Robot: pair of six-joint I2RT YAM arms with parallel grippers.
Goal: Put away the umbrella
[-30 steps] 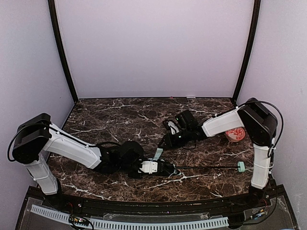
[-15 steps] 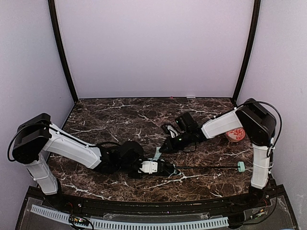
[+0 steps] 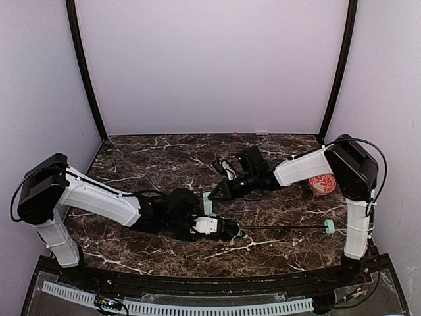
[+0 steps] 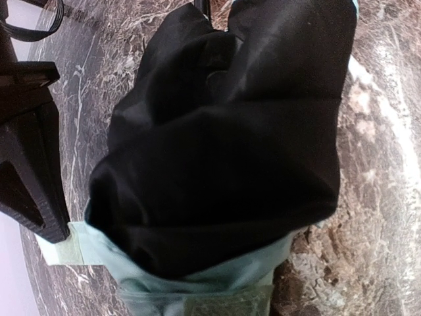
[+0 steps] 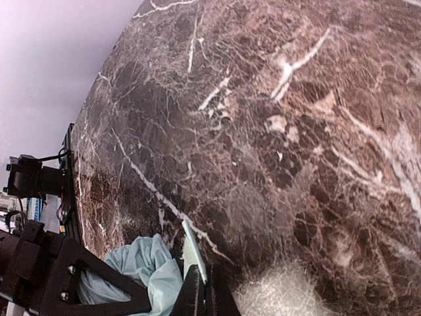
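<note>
The umbrella lies folded at the front middle of the marble table. Its thin black shaft runs right to the small mint-green handle. My left gripper is shut around the bunched canopy. The left wrist view is filled with black lining edged by mint fabric, and the fingers are hidden. My right gripper is shut on the umbrella's mint strap, pinched edge-on as a thin band beside crumpled mint fabric.
A small orange-and-white round object sits at the right edge near the right arm's base. Pale walls and black corner posts close the table in. A black framed part stands close to the left of the canopy.
My right gripper moved left and slightly back, holding the strap. The strap now stands up from the bundle. The left arm shifted slightly, still holding the canopy.
</note>
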